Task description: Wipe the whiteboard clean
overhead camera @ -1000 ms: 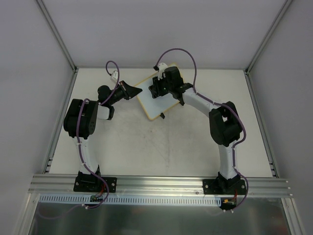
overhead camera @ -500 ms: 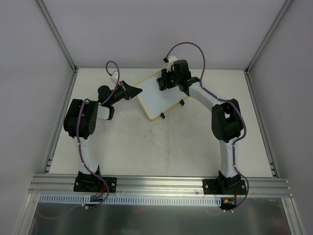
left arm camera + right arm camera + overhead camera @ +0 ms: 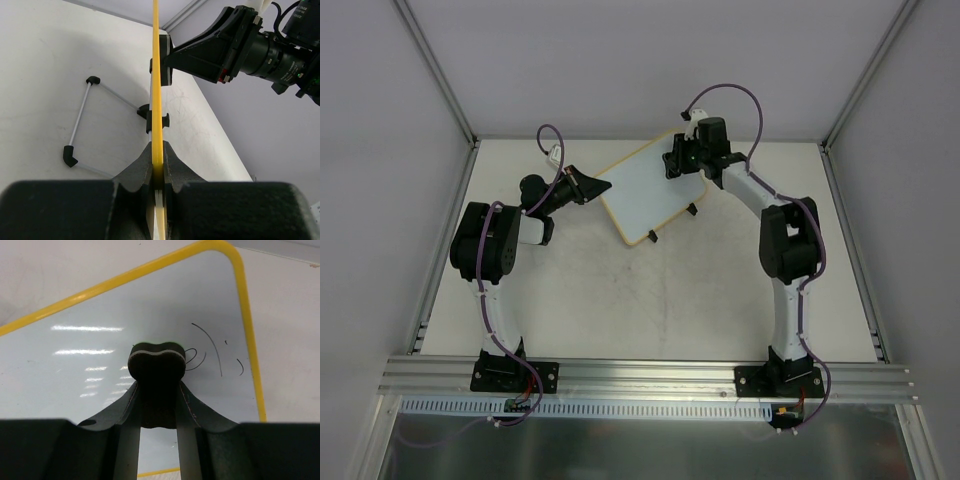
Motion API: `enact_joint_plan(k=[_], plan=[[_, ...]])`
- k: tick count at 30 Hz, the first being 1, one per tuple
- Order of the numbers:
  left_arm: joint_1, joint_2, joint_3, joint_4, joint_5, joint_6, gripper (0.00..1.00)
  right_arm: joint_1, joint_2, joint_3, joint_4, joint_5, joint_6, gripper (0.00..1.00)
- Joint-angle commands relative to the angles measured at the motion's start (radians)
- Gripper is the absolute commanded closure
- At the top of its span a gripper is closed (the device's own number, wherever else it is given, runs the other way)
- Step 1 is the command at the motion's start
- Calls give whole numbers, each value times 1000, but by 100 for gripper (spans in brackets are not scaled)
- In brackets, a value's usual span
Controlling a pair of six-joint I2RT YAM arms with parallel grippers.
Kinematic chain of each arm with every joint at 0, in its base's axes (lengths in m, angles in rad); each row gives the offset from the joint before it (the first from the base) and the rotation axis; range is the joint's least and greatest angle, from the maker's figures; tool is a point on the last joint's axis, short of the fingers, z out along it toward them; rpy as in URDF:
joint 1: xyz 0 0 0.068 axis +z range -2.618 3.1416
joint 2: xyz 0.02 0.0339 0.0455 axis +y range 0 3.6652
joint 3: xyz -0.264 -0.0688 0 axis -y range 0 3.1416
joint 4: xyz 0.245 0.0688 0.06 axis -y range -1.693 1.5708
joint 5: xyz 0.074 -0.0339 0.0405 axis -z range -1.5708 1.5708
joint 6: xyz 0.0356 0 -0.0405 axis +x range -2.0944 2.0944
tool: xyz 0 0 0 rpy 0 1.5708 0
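Note:
The whiteboard [image 3: 636, 195], white with a yellow frame, stands tilted at the back middle of the table. My left gripper [image 3: 601, 187] is shut on its left edge. In the left wrist view the frame [image 3: 155, 90] runs edge-on between the shut fingers of my left gripper [image 3: 157, 162]. My right gripper [image 3: 671, 163] is over the board's far right corner, shut on a black eraser [image 3: 156, 362]. In the right wrist view, where my right gripper [image 3: 156, 390] holds it, the eraser rests against the board face [image 3: 90, 375]. Thin dark pen strokes [image 3: 216, 356] lie just right of it.
Two black clip feet [image 3: 652, 237] sit on the board's near edge. A wire stand [image 3: 80, 120] lies behind the board on the table [image 3: 650, 300]. White walls enclose the table on three sides. An aluminium rail [image 3: 640, 375] runs along the near edge.
My right gripper has swept the eraser across the board toward its far right corner. The left gripper and the board have stayed put.

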State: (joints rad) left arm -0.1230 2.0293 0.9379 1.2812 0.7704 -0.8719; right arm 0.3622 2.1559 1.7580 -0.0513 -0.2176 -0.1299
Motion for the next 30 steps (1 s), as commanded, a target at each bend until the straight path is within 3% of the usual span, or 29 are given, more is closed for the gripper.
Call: enact_joint_plan(k=[1,17,30], plan=[[-10,0,2,191,141,51,100,-48,73,15,-41,118,12,100],[-10,-12,-4,178,147,62,100,-143,127,87,-160,121,121,100],[-10,-11,4,168,144,63,100,-59,88,90,-160,115,72,100]])
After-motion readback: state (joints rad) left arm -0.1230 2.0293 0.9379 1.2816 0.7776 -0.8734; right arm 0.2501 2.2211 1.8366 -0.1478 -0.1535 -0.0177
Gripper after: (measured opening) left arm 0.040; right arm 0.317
